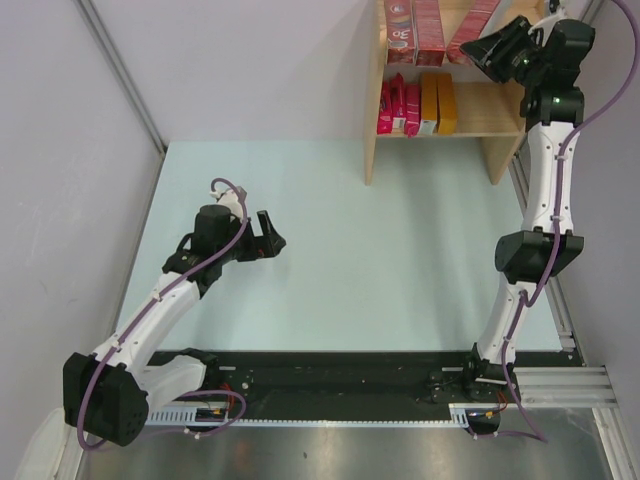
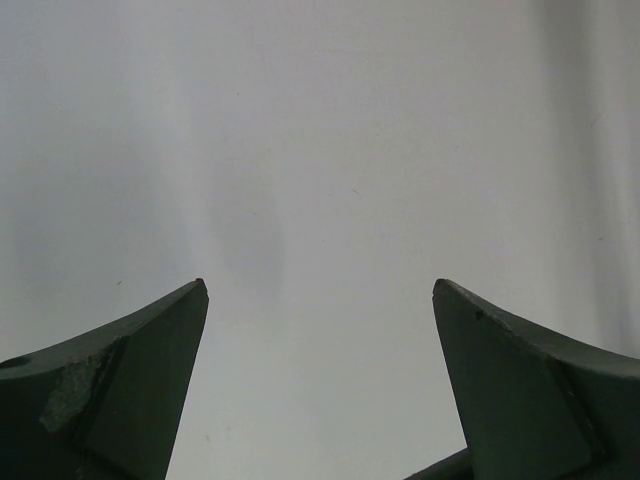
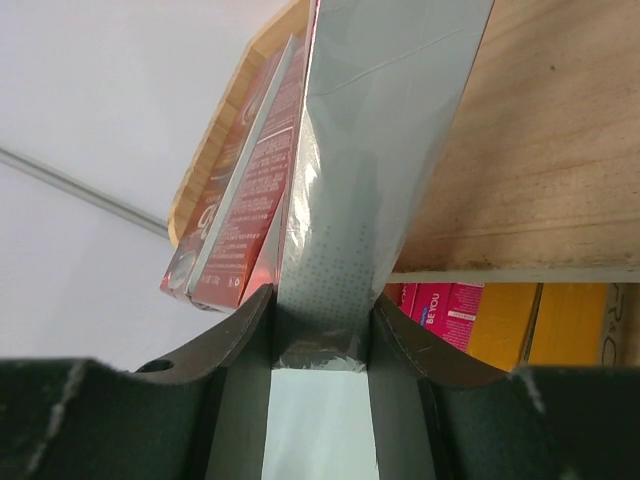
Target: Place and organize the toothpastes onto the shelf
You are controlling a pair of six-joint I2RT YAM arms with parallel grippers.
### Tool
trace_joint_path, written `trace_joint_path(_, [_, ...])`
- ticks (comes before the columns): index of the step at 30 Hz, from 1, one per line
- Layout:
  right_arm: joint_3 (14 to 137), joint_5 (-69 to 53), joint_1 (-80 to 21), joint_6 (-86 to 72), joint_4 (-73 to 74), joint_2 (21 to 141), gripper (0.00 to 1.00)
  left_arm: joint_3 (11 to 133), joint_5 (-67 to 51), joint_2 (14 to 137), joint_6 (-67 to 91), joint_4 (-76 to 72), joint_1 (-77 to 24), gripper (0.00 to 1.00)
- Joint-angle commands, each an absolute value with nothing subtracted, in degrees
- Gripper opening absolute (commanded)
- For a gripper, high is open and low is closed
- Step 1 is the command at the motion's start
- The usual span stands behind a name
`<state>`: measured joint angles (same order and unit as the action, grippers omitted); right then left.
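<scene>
Pale table; right gripper clamps silver carton, long axis pointing away onto shelf; left gripper agape.

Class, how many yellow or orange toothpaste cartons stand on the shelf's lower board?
2, side by side: an orange-yellow carton next to the pink cartons, and a gold-tan carton beyond it. Others may hide behind them.

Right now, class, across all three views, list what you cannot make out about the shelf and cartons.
- Top view: the shelf top is cut by the frame edge.
- Right wrist view: the silver carton in the right pincer runs off the top edge.
- Same view: the pink carton and yellow carton show only as strips between shelf and pincer.
</scene>
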<state>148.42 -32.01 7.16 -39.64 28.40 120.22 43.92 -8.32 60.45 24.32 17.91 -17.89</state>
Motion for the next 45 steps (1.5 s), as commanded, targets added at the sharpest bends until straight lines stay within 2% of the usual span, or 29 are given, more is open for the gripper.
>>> trace_joint_path(1, [150.82, -37.88, 7.91, -42.18, 26.28, 120.85, 0.39, 44.30, -8.79, 60.56, 23.11, 16.35, -18.28, 1.00])
trace_joint_path(6, [151.00, -39.03, 7.65, -42.98, 26.45, 122.17, 0.45, 44.30, -8.70, 60.03, 23.12, 16.52, -18.28, 1.00])
trace_joint_path(10, [151.00, -37.27, 7.47, -42.71, 26.46, 121.56, 0.58, 44.47, -8.79, 60.12, 23.12, 16.52, -18.28, 1.00])
trace_joint_path(22, [151.17, -22.95, 7.21, -33.14, 33.66, 118.65, 0.70, 44.56, -8.97, 60.47, 23.03, 16.52, -18.28, 1.00])
trace_joint_path(25, [150.56, -19.52, 6.59, -30.42, 34.19, 117.25, 0.82, 44.56, -8.88, 60.56, 23.03, 16.43, -18.28, 1.00])
trace_joint_path(28, [148.19, -17.85, 6.15, -29.45, 32.61, 114.62, 0.87, 44.47, -8.79, 60.82, 23.03, 16.43, -18.28, 1.00])
trace_joint_path(36, [142.47, -12.40, 5.62, -29.70, 27.34, 109.60, 0.90, 44.38, -8.88, 60.73, 23.03, 16.52, -18.28, 1.00])
trace_joint_path(45, [147.39, -9.32, 6.24, -33.31, 23.03, 116.27, 0.93, 44.21, -8.79, 60.38, 23.03, 16.44, -18.37, 1.00])
